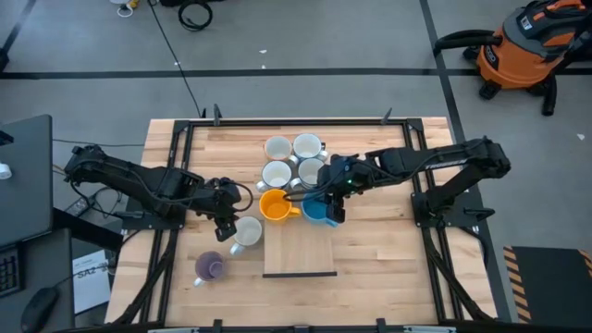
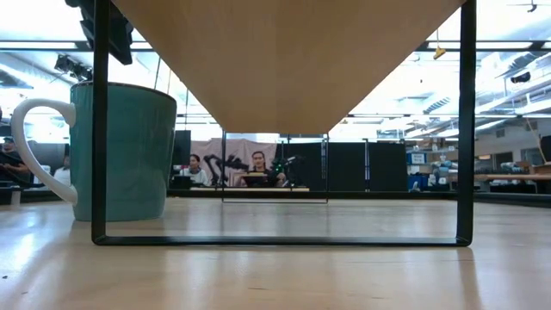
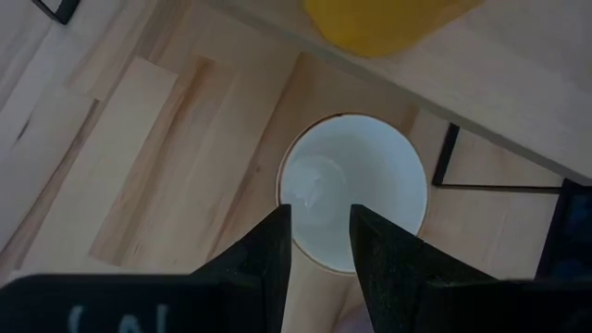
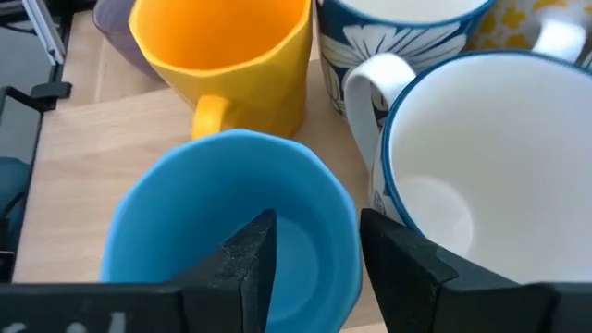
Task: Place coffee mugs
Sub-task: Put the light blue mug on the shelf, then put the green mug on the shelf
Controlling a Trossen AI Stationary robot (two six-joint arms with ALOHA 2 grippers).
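My right gripper (image 1: 333,205) is open at the bright blue mug (image 1: 319,212). One finger (image 4: 254,254) is inside it and the other (image 4: 398,264) outside, between it and a white mug (image 4: 490,176); blue shows between the inner finger and the wall. The yellow mug (image 1: 275,205) stands beside the blue one on a raised wooden stand (image 1: 299,248). My left gripper (image 1: 227,215) is open above the near rim of a white-lined mug (image 3: 353,190) standing on the table. The purple mug (image 1: 210,268) stands alone nearer the near edge. Several more white mugs (image 1: 292,159) cluster behind.
The stand's thin black frame (image 2: 99,172) holds its top well above the table. In the low view a teal-walled mug with a white handle (image 2: 120,146) stands at the frame's left leg. Bare wood (image 1: 388,250) lies to the stand's right. People sit far behind the table.
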